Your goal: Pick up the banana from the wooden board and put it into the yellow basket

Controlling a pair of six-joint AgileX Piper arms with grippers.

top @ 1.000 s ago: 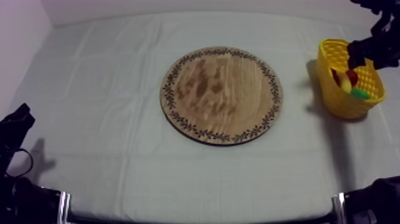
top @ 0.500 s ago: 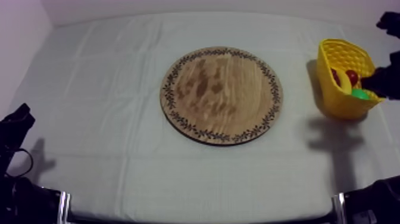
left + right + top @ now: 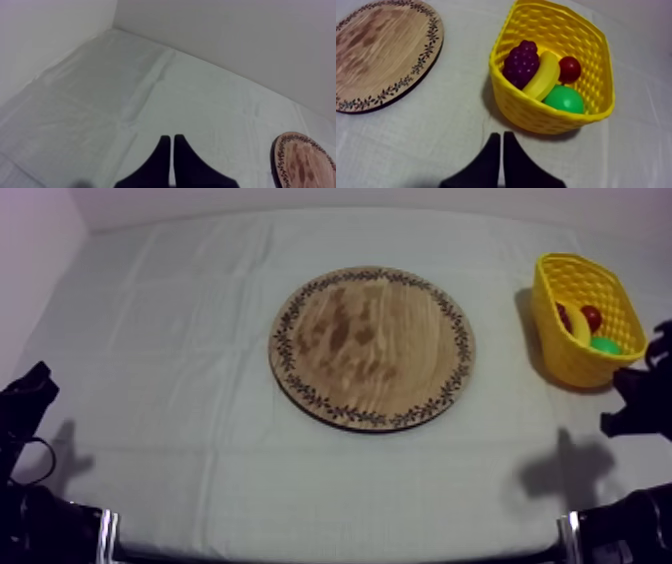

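Grey-white cloth [image 3: 180, 388] covers the table, round wooden board [image 3: 372, 348] at its middle, yellow basket [image 3: 536, 112] off to the right. Right gripper [image 3: 501, 134] hangs near the basket, fingers pressed together; left gripper [image 3: 172, 136] likewise, over cloth. Banana [image 3: 543, 76] lies in the basket, between grapes [image 3: 521, 64] and small red fruit [image 3: 569, 68].

The left gripper [image 3: 170, 137] has its two black fingers lying together as a narrow wedge, tips level, with only a thin seam between the jaws and nothing held. The right gripper [image 3: 501, 134] is in the same state: fingers pressed side by side, tapering to paired tips, jaws closed on nothing. From above, the left arm [image 3: 25, 403] sits low at its own side as a dark folded shape. The right arm [image 3: 640, 393] is a black block at the opposite edge, and the two arms are well apart.
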